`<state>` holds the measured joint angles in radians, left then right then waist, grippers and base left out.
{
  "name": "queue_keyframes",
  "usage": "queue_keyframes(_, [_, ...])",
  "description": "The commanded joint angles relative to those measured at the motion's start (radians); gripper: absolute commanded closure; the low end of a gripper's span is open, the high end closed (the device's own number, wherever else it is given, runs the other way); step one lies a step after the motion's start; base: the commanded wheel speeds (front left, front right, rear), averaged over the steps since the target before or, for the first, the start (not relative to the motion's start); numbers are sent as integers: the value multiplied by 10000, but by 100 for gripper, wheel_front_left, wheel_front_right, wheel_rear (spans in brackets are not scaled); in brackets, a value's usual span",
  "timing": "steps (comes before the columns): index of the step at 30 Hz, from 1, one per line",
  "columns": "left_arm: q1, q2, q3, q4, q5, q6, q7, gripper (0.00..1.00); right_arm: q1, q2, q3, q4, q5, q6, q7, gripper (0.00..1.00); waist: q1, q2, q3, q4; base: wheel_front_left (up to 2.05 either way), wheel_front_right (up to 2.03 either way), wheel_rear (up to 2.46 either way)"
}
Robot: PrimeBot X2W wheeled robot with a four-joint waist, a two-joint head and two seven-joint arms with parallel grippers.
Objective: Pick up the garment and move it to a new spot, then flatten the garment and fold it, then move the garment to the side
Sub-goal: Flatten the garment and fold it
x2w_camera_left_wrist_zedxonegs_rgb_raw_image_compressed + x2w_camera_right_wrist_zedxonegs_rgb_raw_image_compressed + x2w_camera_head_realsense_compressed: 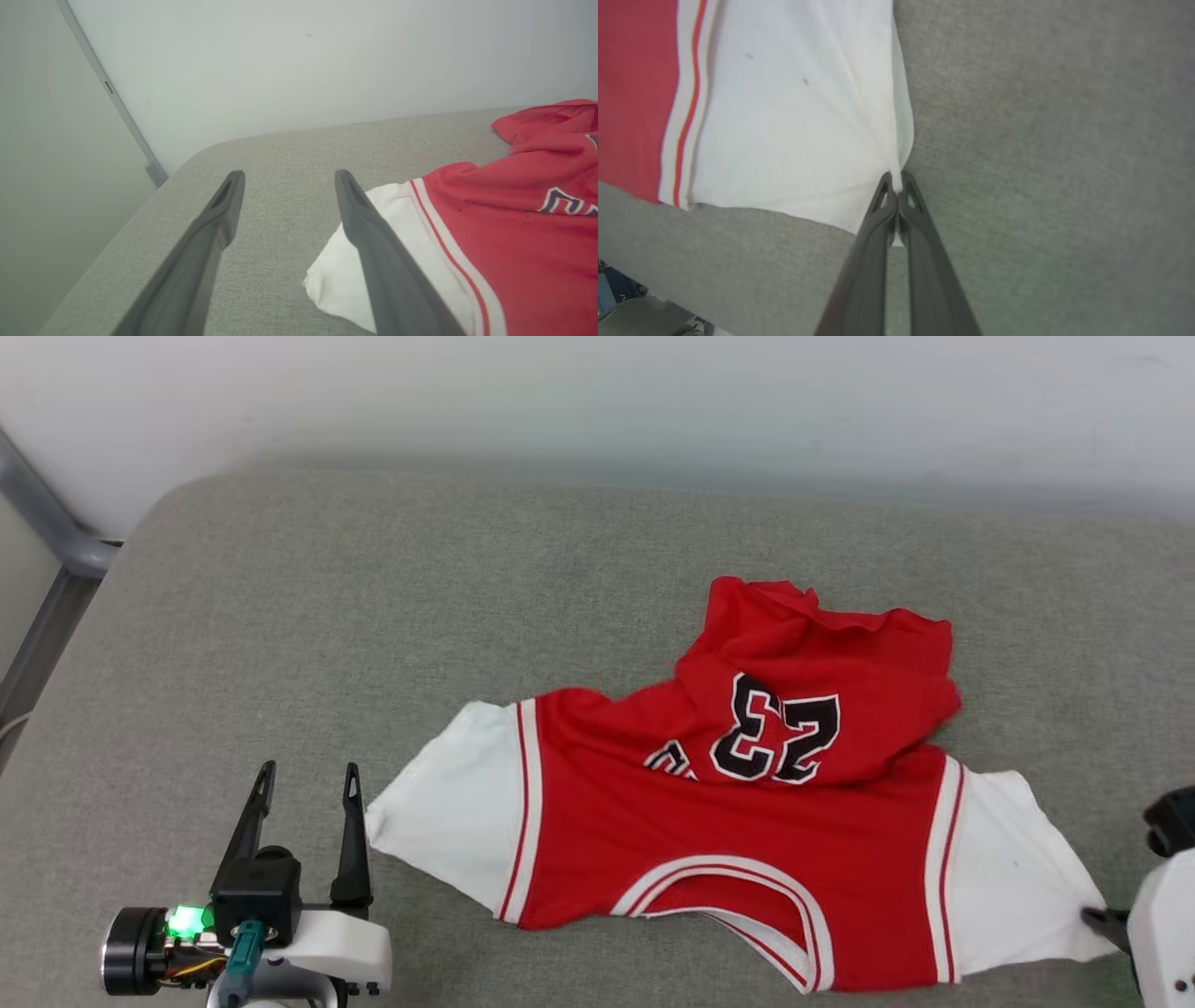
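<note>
A red shirt with white sleeves lies crumpled on a grey cushion, on the cushion's right half and close to its near edge. The shirt's hem end is folded back over its body, toward the cushion's far edge. That folded part carries the number 23 in black with a white outline, upside down in the head view. A scrap of similar lettering peeks from under the fold and cannot be read. The striped collar faces the cushion's near edge. At the cushion's near right, the right gripper pinches the corner of the white sleeve, fingers pressed together on the cloth. Over the cushion's near left, the left gripper hovers spread wide, holding nothing.
</note>
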<state>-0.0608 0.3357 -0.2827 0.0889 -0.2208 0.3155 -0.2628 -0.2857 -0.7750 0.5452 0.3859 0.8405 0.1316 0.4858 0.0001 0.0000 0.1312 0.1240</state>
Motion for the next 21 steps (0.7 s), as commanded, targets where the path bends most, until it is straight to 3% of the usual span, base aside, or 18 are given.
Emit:
queue_keyframes(1, [151, -91, 139, 51, 117, -87, -26, 0, 375, -239, -79, 68, 230, -15, -24, 100, -1, 0, -162, -159, 0, 0, 0])
queue_keyframes(6, [305, -285, 407, 134, 368, -362, -27, 0, 1055, -741, -529, 223, 605, -17, -262, 100, -1, 0, -276, -295, 0, 0, 0])
queue_keyframes(11, [367, -451, 601, 238, 595, -592, -27, 0, 1454, -555, -849, 588, 555, -17, -551, 100, -1, 0, -301, -400, 0, 0, 0])
queue_keyframes(12, [366, -466, 643, 256, 626, -644, -27, 0, 1472, -445, -924, 669, 491, -17, -669, 77, -1, 0, -302, -416, 0, 0, 0])
queue_keyframes(13, [360, -486, 687, 286, 658, -689, -27, 0, 1461, -344, -993, 745, 426, -15, -813, 6, -1, 0, -309, -427, 0, 0, 0])
queue_keyframes(14, [356, -500, 724, 312, 699, -735, -27, 0, 1436, -251, -1047, 798, 327, -15, -962, 0, -1, 0, -329, -440, 0, 0, 0])
queue_keyframes(18, [368, -507, 852, 386, 758, -865, -27, 0, 1225, -79, -1269, 795, -203, -15, -1705, 0, -1, 0, -439, -496, 0, 0, 0])
queue_keyframes(21, [351, -438, 1039, 338, 810, -1056, -27, 0, 1137, 146, -1845, 627, -1323, -15, -3124, 0, -1, 0, -647, -607, 0, 0, 0])
